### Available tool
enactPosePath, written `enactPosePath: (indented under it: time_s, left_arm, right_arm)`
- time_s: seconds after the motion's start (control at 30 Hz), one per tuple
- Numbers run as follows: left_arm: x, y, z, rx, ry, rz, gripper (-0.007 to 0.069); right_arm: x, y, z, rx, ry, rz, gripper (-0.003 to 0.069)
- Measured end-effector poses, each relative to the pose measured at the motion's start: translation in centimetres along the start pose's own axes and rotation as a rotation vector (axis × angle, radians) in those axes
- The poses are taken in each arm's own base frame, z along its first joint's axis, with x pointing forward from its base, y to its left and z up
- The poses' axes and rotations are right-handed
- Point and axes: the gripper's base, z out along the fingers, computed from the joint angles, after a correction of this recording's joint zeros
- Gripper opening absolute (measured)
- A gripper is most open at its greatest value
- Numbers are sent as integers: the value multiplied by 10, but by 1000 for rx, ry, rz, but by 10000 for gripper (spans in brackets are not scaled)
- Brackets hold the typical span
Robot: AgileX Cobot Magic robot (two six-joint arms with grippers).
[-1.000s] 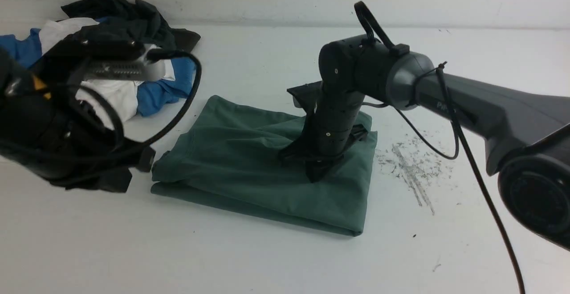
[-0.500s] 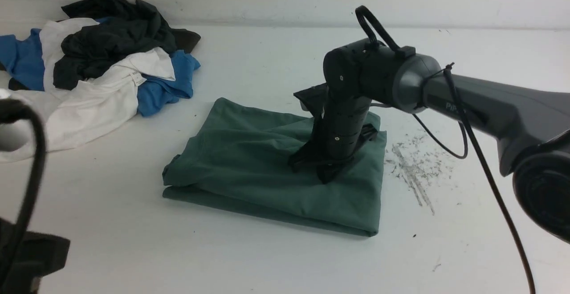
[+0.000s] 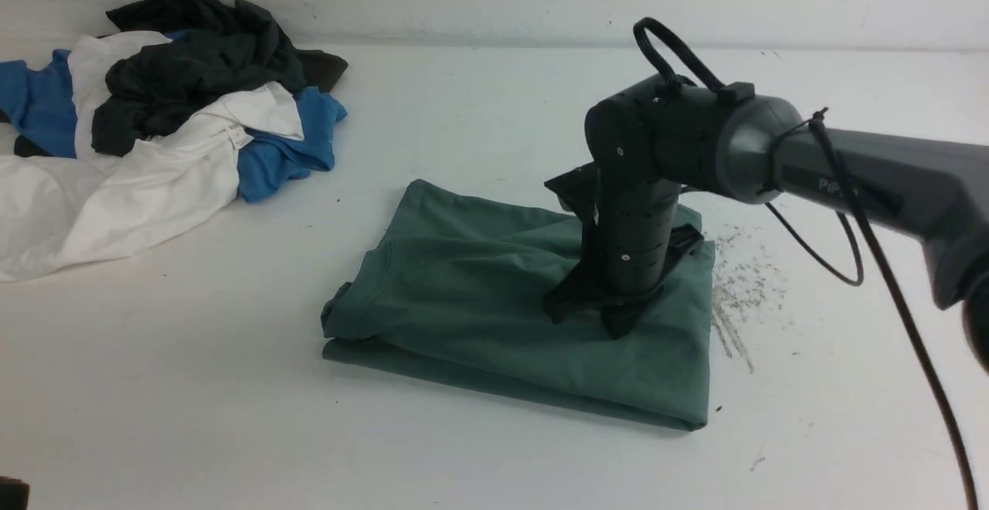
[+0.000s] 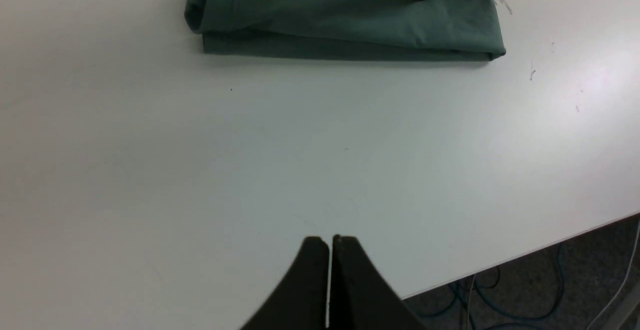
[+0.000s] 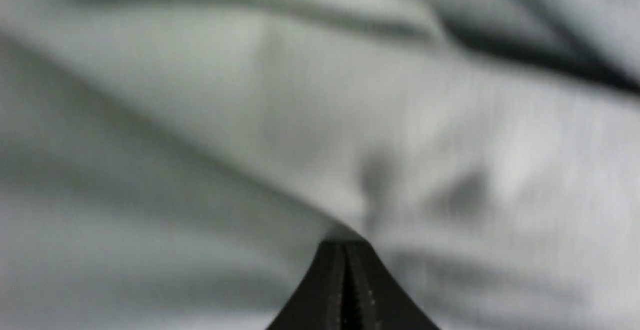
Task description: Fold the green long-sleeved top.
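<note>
The green long-sleeved top [image 3: 479,294] lies folded into a thick rectangle in the middle of the white table. My right gripper [image 3: 618,328] points straight down onto its right half, jaws shut, tips pressed against the cloth. In the right wrist view the shut right gripper [image 5: 344,244] touches blurred fabric [image 5: 250,120], with nothing between the fingers. My left gripper [image 4: 330,240] is shut and empty, hovering over bare table near the front edge. From there the top [image 4: 350,15] lies well ahead of it. The left arm is almost entirely out of the front view.
A heap of blue, white and dark grey garments [image 3: 170,108] lies at the back left. Grey scuff marks [image 3: 734,301] streak the table just right of the top. The table's front edge [image 4: 525,260] drops off to a floor with cables.
The green top has slid to the right along with the right gripper pressing on it. The left arm has pulled back out of the front view, uncovering the garment heap.
</note>
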Motion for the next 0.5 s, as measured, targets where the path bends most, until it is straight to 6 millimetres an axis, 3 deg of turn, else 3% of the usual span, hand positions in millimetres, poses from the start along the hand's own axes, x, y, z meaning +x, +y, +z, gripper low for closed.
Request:
enactPosePath:
  time_s: [0.07,0.1,0.13,0.2,0.3,0.33,0.37,0.5]
  left_arm:
    - [0,0,0,0,0,0,-4]
    - [0,0,0,0,0,0,-4]
    - [0,0,0,0,0,0,-4]
    - [0,0,0,0,0,0,-4]
    - [0,0,0,0,0,0,-4]
    - [0,0,0,0,0,0,-4]
    - [0,0,0,0,0,0,-4]
    - [0,0,0,0,0,0,-4]
  right_arm:
    - [7,0,-17,-12,-20,16,-15]
    - [13,-1,-37,-20,-54,26,-15]
    - [14,-1,-40,-23,-56,27,-15]
    - [28,-3,-80,-37,-137,41,-15]
    - [61,-8,-146,-47,-280,68,-15]
    - [66,-9,-156,-48,-303,70,-15]
    - [89,-11,-187,-54,-392,75,-15]
    - [142,-15,-236,-67,-616,84,-15]
